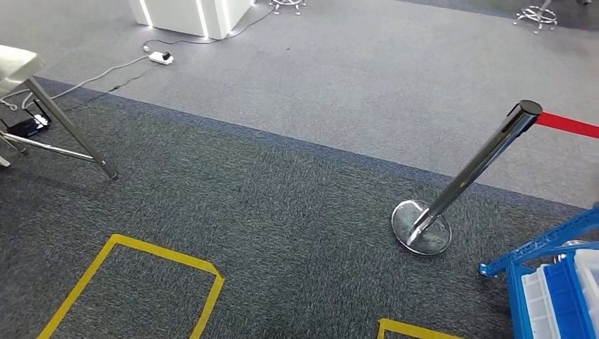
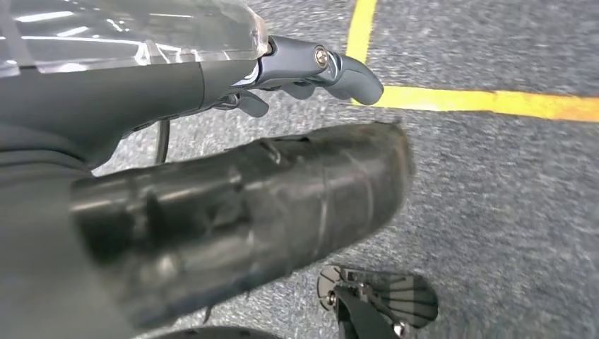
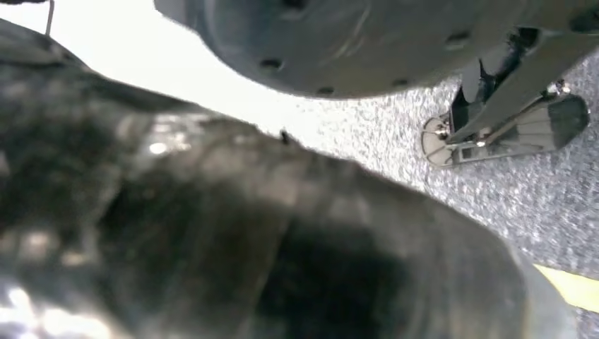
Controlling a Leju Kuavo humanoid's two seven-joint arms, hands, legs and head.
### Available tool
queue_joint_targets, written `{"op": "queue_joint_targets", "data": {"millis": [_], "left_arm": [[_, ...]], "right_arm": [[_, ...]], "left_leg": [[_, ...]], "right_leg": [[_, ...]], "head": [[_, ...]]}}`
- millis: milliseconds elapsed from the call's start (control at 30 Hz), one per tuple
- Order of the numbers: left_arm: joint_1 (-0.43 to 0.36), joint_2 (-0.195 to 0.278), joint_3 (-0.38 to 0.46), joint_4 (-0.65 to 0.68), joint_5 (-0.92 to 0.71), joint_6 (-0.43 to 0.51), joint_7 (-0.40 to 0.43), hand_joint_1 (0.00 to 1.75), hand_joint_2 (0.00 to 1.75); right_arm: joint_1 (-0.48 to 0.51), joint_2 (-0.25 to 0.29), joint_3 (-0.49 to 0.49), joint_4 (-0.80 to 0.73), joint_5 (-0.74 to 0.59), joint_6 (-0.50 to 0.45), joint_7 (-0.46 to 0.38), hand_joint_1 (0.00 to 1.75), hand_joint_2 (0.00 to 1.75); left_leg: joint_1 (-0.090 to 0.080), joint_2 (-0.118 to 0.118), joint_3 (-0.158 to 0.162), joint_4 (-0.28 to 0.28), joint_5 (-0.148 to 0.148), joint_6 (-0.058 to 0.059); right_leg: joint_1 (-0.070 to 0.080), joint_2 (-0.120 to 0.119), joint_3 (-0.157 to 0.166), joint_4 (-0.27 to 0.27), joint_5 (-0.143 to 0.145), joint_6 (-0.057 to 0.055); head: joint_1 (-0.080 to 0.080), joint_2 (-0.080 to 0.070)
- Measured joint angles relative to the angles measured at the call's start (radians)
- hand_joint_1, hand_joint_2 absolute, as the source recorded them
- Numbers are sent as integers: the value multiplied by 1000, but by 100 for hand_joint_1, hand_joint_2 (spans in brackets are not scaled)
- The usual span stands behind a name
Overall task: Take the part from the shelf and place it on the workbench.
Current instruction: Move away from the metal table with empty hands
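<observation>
The part is hard to find. I cannot tell which thing is the part, or where it lies. The head view shows one corner of a blue metal shelf [image 1: 537,247] at the bottom right edge of the picture, standing on the carpet [image 1: 282,212]. On the shelf sit a blue bin [image 1: 565,296] and a white bin [image 1: 540,304], side by side and touching. What is inside them is too small to make out.

Near the shelf stands a shiny barrier post [image 1: 480,166] on a round base. A red belt [image 1: 568,126] runs from its top to the right edge. Yellow tape [image 1: 162,256] makes a box shape on the dark carpet near the bottom edge. Far off at the left there is a slanted metal table leg [image 1: 70,127], and behind it a white power strip [image 1: 161,58] with a cord on the lighter floor.

The left wrist view is much closer to the floor. It shows the left hand [image 2: 297,78] above the carpet and above more yellow tape — a grey thumb [image 2: 346,74] sticks out, and dark fingers [image 2: 251,104] peek out under the cover. There is nothing in the hand that I can see, but I cannot tell if the fingers are spread or curled in.

The right wrist view is dark and blurry, with a bit of carpet and a tip of yellow tape — I cannot tell how the right hand's fingers lie.
</observation>
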Motion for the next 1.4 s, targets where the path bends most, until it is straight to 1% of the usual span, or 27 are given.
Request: {"op": "queue_joint_targets", "data": {"millis": [33,67,100,133,167,233,300,333,400,467,533,600,633,667,700,767,833,900,933,1000,1067,1133,1167,1233,1300,1367,1400], "left_arm": [[1,0,0,0,0,-1,-1,0,0],[2,0,0,0,0,-1,-1,0,0],[3,0,0,0,0,-1,-1,0,0],[3,0,0,0,0,-1,-1,0,0],[2,-1,0,0,0,-1,-1,0,0],[0,-2,0,0,0,-1,-1,0,0],[0,-3,0,0,0,-2,-1,0,0],[-1,-4,0,0,0,-2,-1,0,0],[-5,-5,0,0,-1,-4,-2,0,0],[-6,-6,0,0,-3,-9,-4,0,0],[-4,-6,0,0,-3,-14,-6,0,0],[0,-5,0,0,-2,-20,-8,0,0],[2,-5,0,0,0,-22,-10,0,0],[2,-6,0,0,2,-26,-13,0,0],[2,-6,0,0,4,-29,-17,0,0],[2,-6,0,0,7,-35,-21,0,0],[1,-5,1,0,8,-39,-23,0,0],[-2,-6,1,0,9,-41,-24,0,0],[-3,-6,1,0,9,-41,-25,0,0],[-2,-7,1,0,9,-43,-28,0,0],[0,-7,1,0,9,-43,-31,0,0],[2,-8,1,0,9,-43,-31,0,0],[2,-8,1,0,9,-43,-32,0,0],[-1,-8,1,0,9,-43,-32,0,0],[-1,-9,1,0,9,-43,-32,0,0],[-4,-9,1,0,9,-44,-33,0,0],[-6,-10,1,0,9,-44,-33,0,0]], "right_arm": [[-1,0,0,0,0,0,0,0,0],[-2,0,0,0,1,1,1,0,0],[-2,0,0,0,1,1,1,0,0],[-1,0,0,0,1,1,1,0,0],[0,0,0,0,1,2,1,0,0],[1,0,0,0,1,2,1,0,0],[-1,-1,0,0,1,2,1,0,0],[-2,-1,0,0,1,2,1,0,0],[-1,-1,0,0,1,2,2,0,0],[0,0,0,0,2,3,4,0,0],[-3,0,0,0,7,9,7,0,0],[-3,0,0,0,13,15,10,0,0],[-2,0,0,0,15,17,10,0,0],[-2,0,0,0,16,17,10,0,0],[-2,0,0,0,17,18,10,0,0],[-3,0,1,0,19,21,9,0,0],[-4,0,1,0,23,24,9,0,0],[-2,0,2,0,27,28,9,0,0],[0,0,2,0,29,30,9,0,0],[0,0,2,1,31,34,8,0,0],[-3,0,2,1,32,35,8,0,0],[-3,0,2,2,33,35,8,0,0],[-3,0,2,2,33,35,8,0,0],[-1,-1,2,2,33,35,8,0,0],[-3,-1,2,2,33,35,7,0,0],[-4,-2,2,2,33,35,7,0,0],[-3,-2,2,2,34,35,7,0,0]], "left_leg": [[-2,13,-1,-1,0,3],[-5,28,-1,0,-1,5],[-7,43,-2,0,-2,6],[-8,57,-1,0,-4,6],[-9,69,0,0,-6,5],[-10,90,7,1,-12,0],[-13,107,14,1,-18,-9],[-13,115,17,1,-20,-14],[-12,126,21,0,-24,-25],[-10,89,13,29,-47,-36],[-7,33,-34,135,-108,-42],[-6,17,-97,263,-159,-45],[-6,16,-113,291,-157,-45],[-5,15,-112,279,-135,-45],[-4,10,-93,231,-98,-44],[0,-33,-37,94,-31,-42],[1,-69,-11,24,-10,-37],[-3,-57,-10,19,-9,-26],[-4,-45,-7,13,-5,-18],[-2,-19,-2,0,4,-3],[-5,11,0,-6,5,5],[-7,42,0,-5,1,6],[-8,55,2,-5,-1,6],[-8,77,8,-5,-6,3],[-11,95,16,-5,-14,-7],[-12,112,23,-5,-21,-19],[-12,120,27,-6,-23,-24]], "right_leg": [[1,-26,-32,64,-34,3],[0,-39,-65,130,-62,6],[-1,-45,-88,176,-75,8],[-2,-49,-93,188,-69,8],[-1,-54,-77,159,-45,6],[4,-84,-3,21,17,-3],[13,-113,48,-78,48,-16],[18,-117,53,-92,48,-21],[16,-97,52,-96,52,-31],[9,-77,56,-107,59,-42],[7,-57,58,-112,64,-50],[8,-33,56,-111,64,-53],[9,-19,56,-110,64,-53],[8,-5,57,-108,64,-52],[8,9,57,-106,63,-51],[7,35,54,-96,60,-45],[6,57,44,-87,58,-32],[2,77,35,-88,62,-17],[0,73,33,-85,61,-11],[2,28,11,-40,33,-3],[2,-29,-48,79,-30,3],[-1,-45,-99,181,-64,8],[-2,-49,-99,182,-53,9],[-2,-69,-41,76,9,6],[7,-107,28,-50,53,-7],[16,-120,48,-92,57,-21],[17,-110,47,-94,58,-26]], "head": [[1,0],[1,0],[1,0],[1,0],[1,0],[1,0],[0,0],[0,0],[0,0],[0,0],[0,0],[0,0],[0,0],[0,0],[0,0],[0,0],[-1,0],[-1,0],[-1,0],[0,0],[1,0],[1,0],[0,0],[1,0],[1,0],[0,0],[0,0]]}}
